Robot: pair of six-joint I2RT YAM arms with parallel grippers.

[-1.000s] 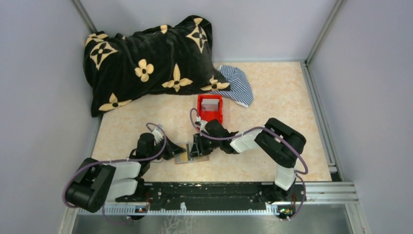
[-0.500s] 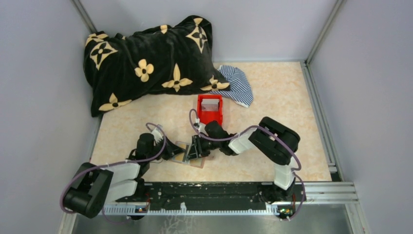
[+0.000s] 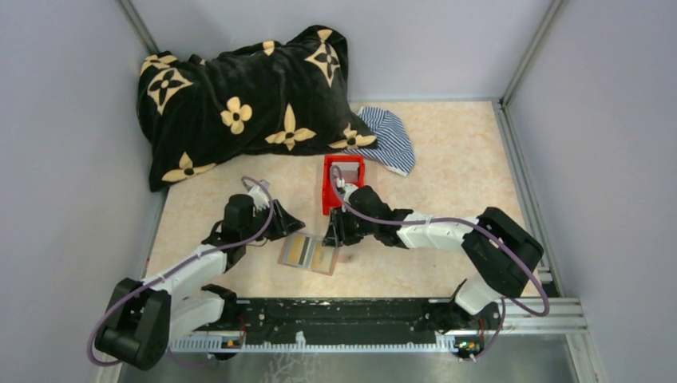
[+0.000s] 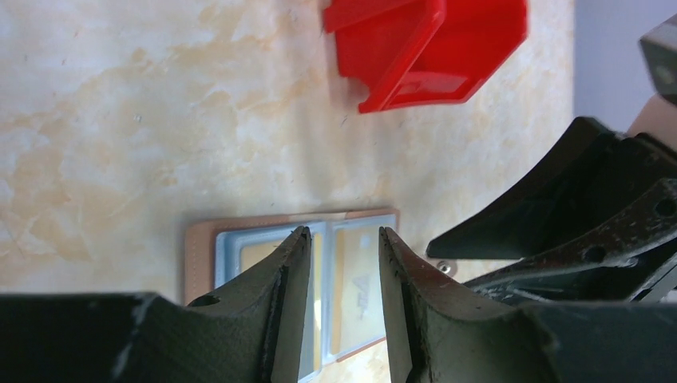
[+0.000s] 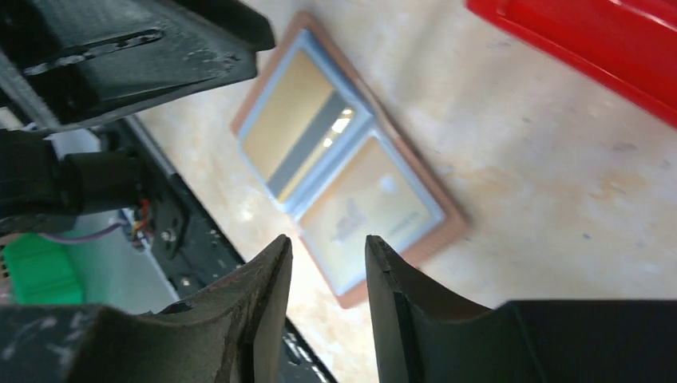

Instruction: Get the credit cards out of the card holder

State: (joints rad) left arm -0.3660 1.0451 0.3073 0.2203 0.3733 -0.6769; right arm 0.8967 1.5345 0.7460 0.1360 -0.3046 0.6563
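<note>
Now | my two jaws stand part-open, empty | card holder point(image 3: 310, 254) spread on tabletop point(image 3: 455, 159) | advice: pin border, pinch orange card point(image 5: 363, 214) edge.

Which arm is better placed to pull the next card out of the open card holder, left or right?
Probably right. The right fingers, open and empty, hang over the card holder's right panel and its tan card; the left fingers, also open, stand just off its far left corner.
</note>
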